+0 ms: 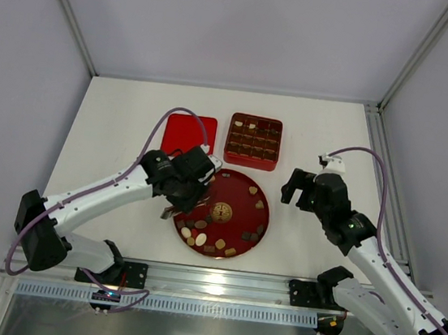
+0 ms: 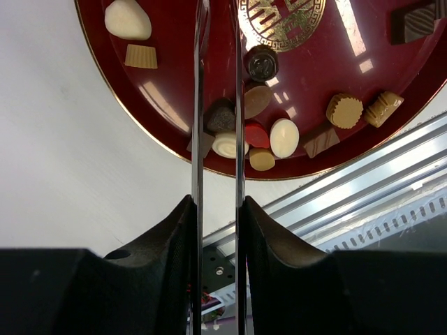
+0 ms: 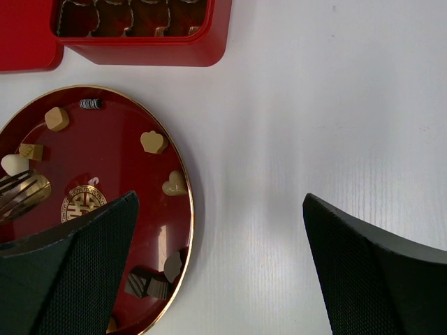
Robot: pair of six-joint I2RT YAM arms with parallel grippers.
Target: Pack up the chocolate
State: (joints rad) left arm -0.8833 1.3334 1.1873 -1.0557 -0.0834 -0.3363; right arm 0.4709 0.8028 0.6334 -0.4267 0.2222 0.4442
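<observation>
Hovering L hand (image 1: pixel 169 211) over plate's (image 1: pixel 243 187) chocolate (image 1: pixel 200 237); R hand (image 1: pixel 298 186) wide open.

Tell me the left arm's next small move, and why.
Probably ease the left gripper sideways to straddle the cream chocolate beside its tips: the blades stand slightly apart over the plate, beside the emblem, with no piece visibly gripped.
</observation>
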